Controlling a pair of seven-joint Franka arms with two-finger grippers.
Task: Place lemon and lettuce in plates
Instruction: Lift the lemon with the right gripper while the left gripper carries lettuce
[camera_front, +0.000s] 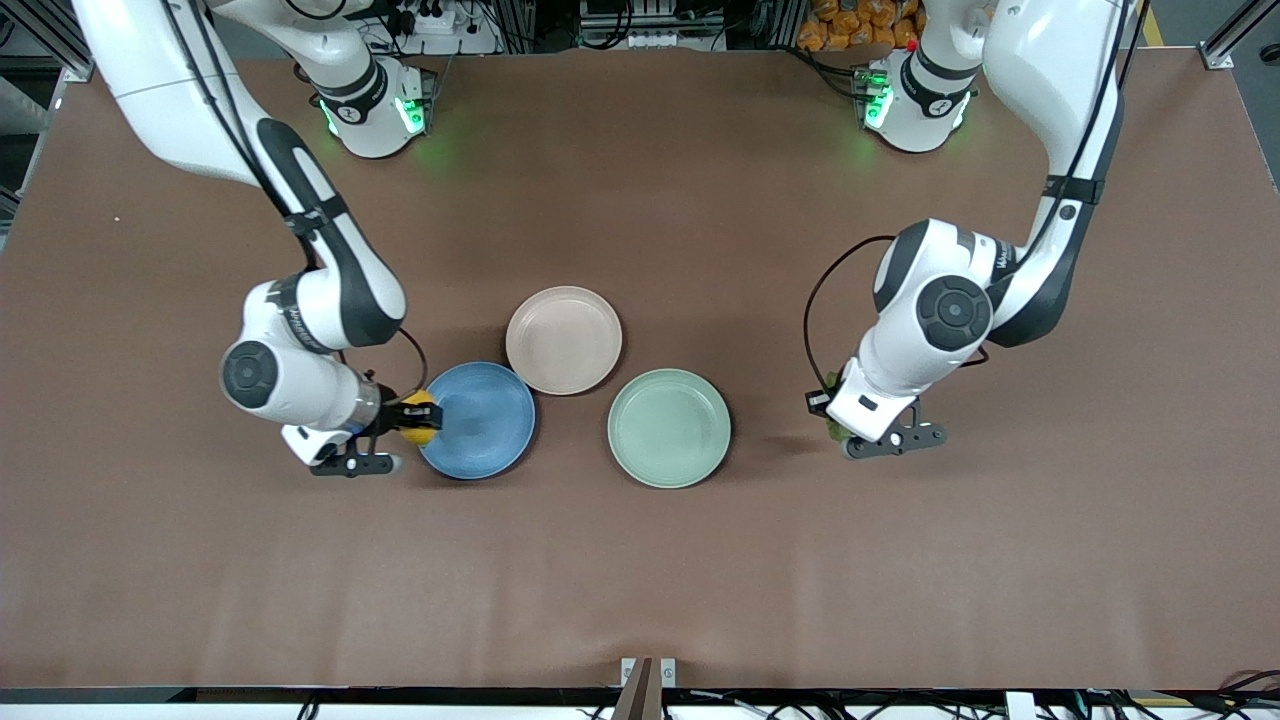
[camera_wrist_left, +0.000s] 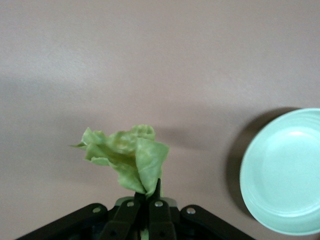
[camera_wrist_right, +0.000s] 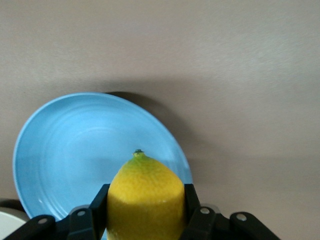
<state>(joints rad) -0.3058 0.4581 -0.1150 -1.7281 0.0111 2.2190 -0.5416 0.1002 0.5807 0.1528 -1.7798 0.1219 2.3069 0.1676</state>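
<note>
Right end effector (camera_front: 418, 417) clamped on the lemon (camera_front: 420, 415), fingers (camera_wrist_right: 194, 210) pressed against both flanks of the fruit, stem tip pointing outward. Lemon held up in the air over the rim of the blue plate (camera_front: 480, 420), at the edge toward the right arm's end of the tabletop (camera_front: 640, 580). Seen from the right wrist, blue plate (camera_wrist_right: 75, 155) spread out just ahead of the lemon (camera_wrist_right: 145, 200), with a sliver of the beige-pink plate (camera_wrist_right: 7, 222) at the corner.

Left end effector (camera_front: 838, 425) pinched shut on the lettuce (camera_front: 832, 428), a scrap of green barely showing beneath the wrist in the front view. From the left wrist, lettuce (camera_wrist_left: 127, 160) gripped by its base between the closed fingers (camera_wrist_left: 157, 192), ruffled leaf standing out ahead of them over bare tabletop. Mint-green plate (camera_wrist_left: 287, 172) off to one side of that end effector, apart from the leaf.

Beige-pink plate (camera_front: 563, 340) between the two end effectors, beside the blue plate and farther from the front camera; mint-green plate (camera_front: 668, 428) between it and the left end effector.
</note>
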